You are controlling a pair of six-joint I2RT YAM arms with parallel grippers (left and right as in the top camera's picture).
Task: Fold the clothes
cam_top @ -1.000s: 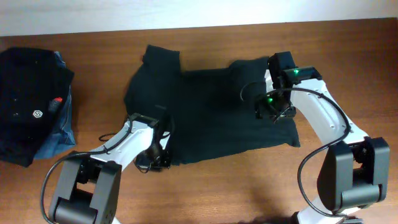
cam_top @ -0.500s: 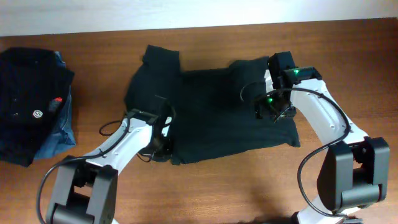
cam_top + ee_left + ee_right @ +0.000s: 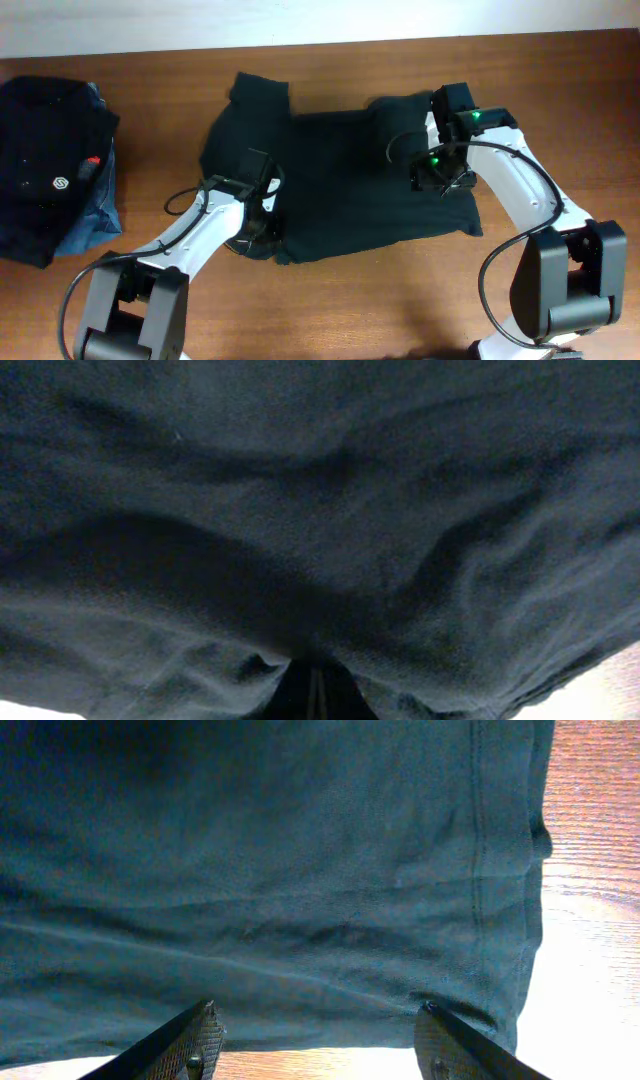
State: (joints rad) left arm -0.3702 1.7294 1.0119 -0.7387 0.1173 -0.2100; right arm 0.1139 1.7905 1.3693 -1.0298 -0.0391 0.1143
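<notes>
Two arms work a plain black T-shirt [image 3: 350, 190] spread, lightly rumpled, across the middle of the wooden tabletop [image 3: 350, 310]. A stack of other garments [image 3: 50, 180] sits well apart at the tabletop's left end. It is a black piece with a white logo lying over blue denim [image 3: 95, 225].

The left gripper [image 3: 258, 225] is clenched on the shirt's near left edge, with cloth bunching at its closed tips. The right gripper [image 3: 318, 1015] hangs released, jaws spread, over the shirt's right side just inside the hem seam.

The fold will likely go best if the pinched edge is carried over low and level. The right gripper should take the matching edge first, since thin fabric sags and drags crooked when lifted from one point.
</notes>
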